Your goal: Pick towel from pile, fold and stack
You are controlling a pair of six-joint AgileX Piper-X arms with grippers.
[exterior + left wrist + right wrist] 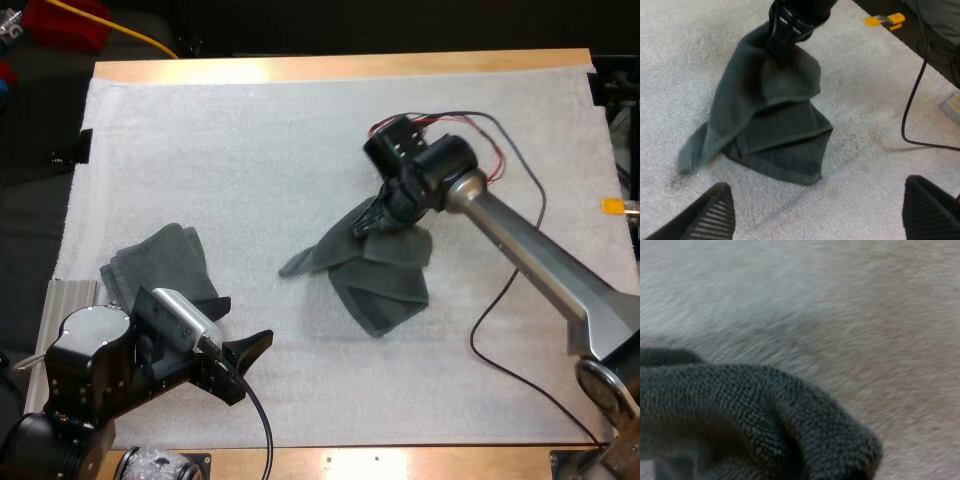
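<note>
While my right gripper (372, 220) is clenched on the top of a dark grey-green terry towel (385, 275), the cloth hangs from it in a peak. Its lower folds rest on the white fleecy mat (300, 130), just to the 3 o'clock side of the mat's middle in the high view. One loose corner trails out toward 9 o'clock. In the right wrist view a thick rolled edge of this towel (740, 415) lies close over the mat (850, 305).

My left gripper (248, 320) is released, its two black fingers (715, 215) spread wide with nothing between them. It hovers above the mat at about 7 o'clock from the middle, facing the hanging towel (775, 125) from well short of it. A second dark grey-green towel (165, 265), folded, lies at 8 o'clock by the mat's edge, just beside the left gripper.
</note>
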